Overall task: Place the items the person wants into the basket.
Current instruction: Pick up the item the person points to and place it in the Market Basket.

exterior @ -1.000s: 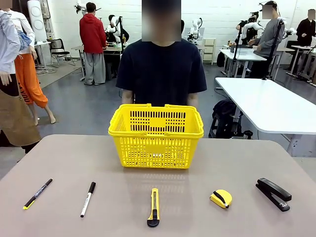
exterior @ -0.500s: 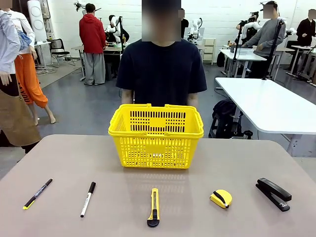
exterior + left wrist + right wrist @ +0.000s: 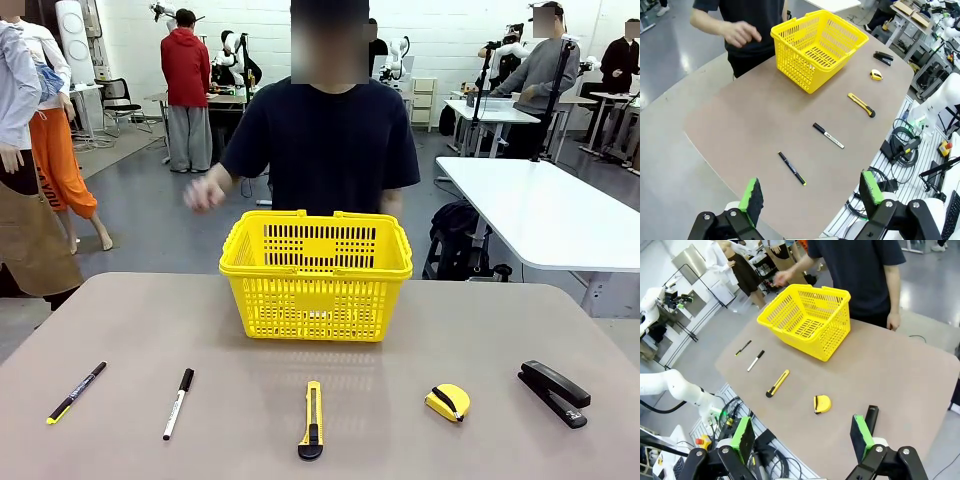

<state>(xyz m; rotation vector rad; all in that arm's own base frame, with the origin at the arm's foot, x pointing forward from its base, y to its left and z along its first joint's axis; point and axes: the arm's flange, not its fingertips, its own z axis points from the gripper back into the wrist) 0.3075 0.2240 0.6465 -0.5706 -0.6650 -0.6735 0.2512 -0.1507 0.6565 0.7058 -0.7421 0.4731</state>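
Left gripper (image 3: 811, 191), mine: black angular two-finger metal links, round pivot bolts, bright green rectangular pads (image 3: 752, 196). Right gripper (image 3: 801, 436): same black links, same green facing. My left arm (image 3: 677, 385): smooth, rounded, glossy white shell.

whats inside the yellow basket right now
The yellow plastic lattice basket shows its bare slotted floor in both wrist views, nothing lying on it. The floor strip right behind its nearer wall is covered.
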